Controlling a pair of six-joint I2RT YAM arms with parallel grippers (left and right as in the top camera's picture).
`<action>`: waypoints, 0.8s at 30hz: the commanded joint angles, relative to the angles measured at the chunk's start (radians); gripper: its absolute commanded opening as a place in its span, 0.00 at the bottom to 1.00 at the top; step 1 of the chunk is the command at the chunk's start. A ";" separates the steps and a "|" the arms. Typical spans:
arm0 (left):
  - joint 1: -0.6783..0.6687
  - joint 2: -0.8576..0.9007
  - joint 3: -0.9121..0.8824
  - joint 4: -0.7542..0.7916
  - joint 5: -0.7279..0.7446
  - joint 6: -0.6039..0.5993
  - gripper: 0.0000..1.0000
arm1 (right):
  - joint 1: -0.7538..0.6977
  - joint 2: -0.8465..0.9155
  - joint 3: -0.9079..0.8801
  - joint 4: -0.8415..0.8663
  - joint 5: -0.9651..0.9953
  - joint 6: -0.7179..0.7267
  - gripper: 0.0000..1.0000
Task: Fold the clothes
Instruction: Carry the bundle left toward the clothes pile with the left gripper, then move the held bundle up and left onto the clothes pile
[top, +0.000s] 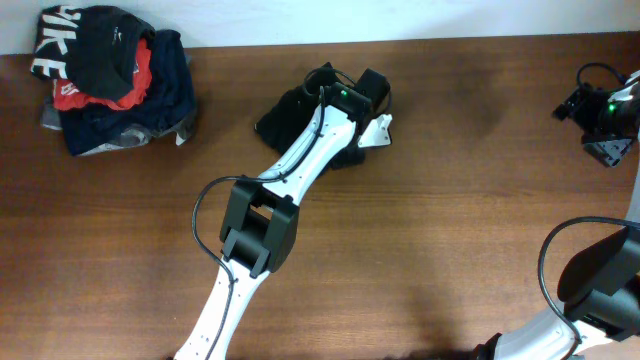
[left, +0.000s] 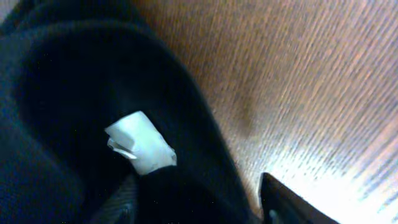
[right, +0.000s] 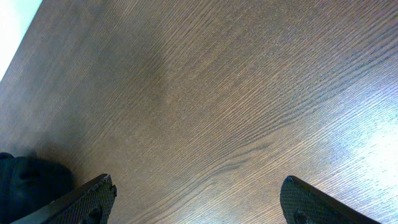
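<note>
Left arm lies right across the black T-shirt (top: 280, 118), so from above its middle is hidden and only dark bunches show on either side. The shirt sits on the table (top: 450, 230), right of the garment heap (top: 110, 80) and well apart from it. It's crumpled, with no sleeves or hem to read. The lump seems to stretch side to side, away from the heap. Up close, the white neck label (left: 140, 144) faces the left wrist camera. Left gripper (top: 355, 100) is down on the fabric: one finger (left: 289, 202) shows and the other is lost in cloth, so I can't tell its grip. Right gripper (right: 199, 205), much farther from the heap than the shirt, holds nothing, fingers spread wide over the wood.
</note>
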 joint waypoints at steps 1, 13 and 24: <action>0.006 0.013 -0.001 0.003 -0.007 0.019 0.68 | 0.005 0.008 0.006 0.001 0.013 -0.008 0.89; 0.012 0.099 -0.006 -0.007 -0.008 -0.034 0.68 | 0.005 0.008 0.006 0.002 0.013 -0.015 0.89; 0.070 0.129 -0.007 0.096 -0.117 -0.265 0.13 | 0.005 0.008 0.006 0.002 0.013 -0.015 0.89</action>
